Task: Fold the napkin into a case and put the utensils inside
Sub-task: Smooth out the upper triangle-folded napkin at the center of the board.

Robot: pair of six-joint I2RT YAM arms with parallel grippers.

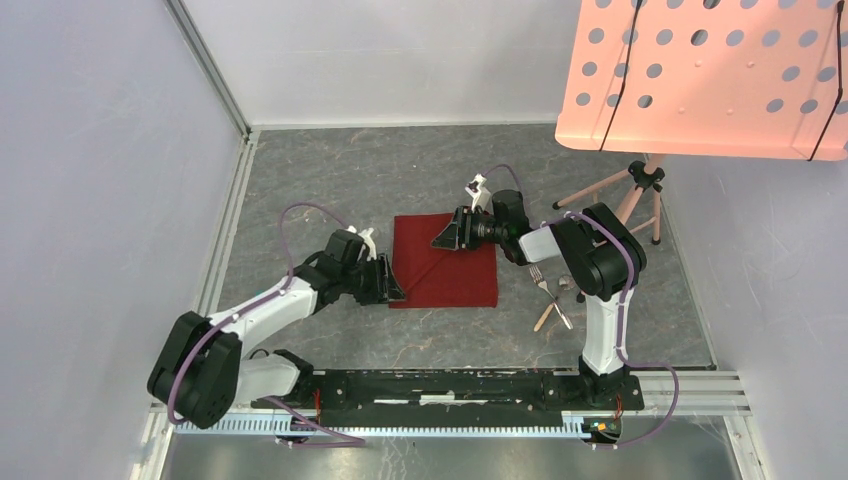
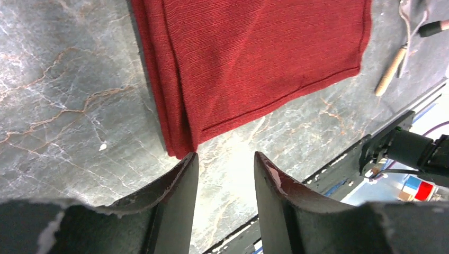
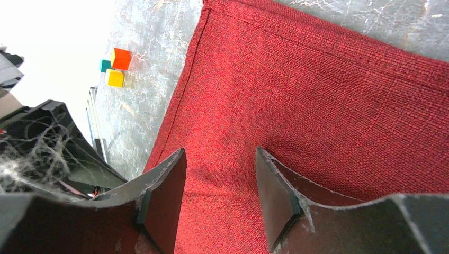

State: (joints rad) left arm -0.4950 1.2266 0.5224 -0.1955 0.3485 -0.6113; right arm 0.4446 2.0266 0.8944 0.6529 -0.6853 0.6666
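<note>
The dark red napkin (image 1: 445, 266) lies flat on the grey table, folded into layers along its left edge (image 2: 174, 106). My left gripper (image 1: 392, 285) is open and empty at the napkin's near left corner (image 2: 182, 148), its fingertips just off the cloth. My right gripper (image 1: 447, 236) is open and empty, its fingertips resting on the napkin's far middle part (image 3: 317, 95). The fork and spoon (image 1: 553, 295) lie on the table right of the napkin, partly under my right arm; they also show at the top right of the left wrist view (image 2: 407, 32).
A pink perforated board on a tripod (image 1: 640, 190) stands at the back right. Small coloured cubes (image 3: 116, 66) lie beyond the napkin in the right wrist view. White walls enclose the table; a metal rail (image 1: 450, 385) runs along the near edge.
</note>
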